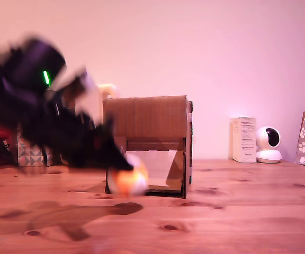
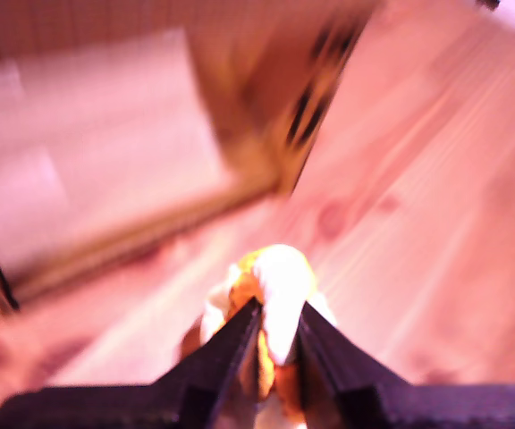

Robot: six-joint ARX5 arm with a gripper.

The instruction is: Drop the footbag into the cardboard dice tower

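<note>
Gripping the footbag [image 2: 271, 286], gripper [image 2: 278, 332] blurred before cardboard dice tower [image 1: 150, 119]

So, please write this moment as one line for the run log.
pincer: shut on footbag | footbag: low, in front of cardboard dice tower lower opening, not yet inside | arm: motion-blurred | table: wooden

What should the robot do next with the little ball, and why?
Probably lift it. The end effector pinches the footbag low down, in front of the cardboard dice tower's lower opening. Its top is much higher, so the ball likely needs raising above it before dropping.
</note>
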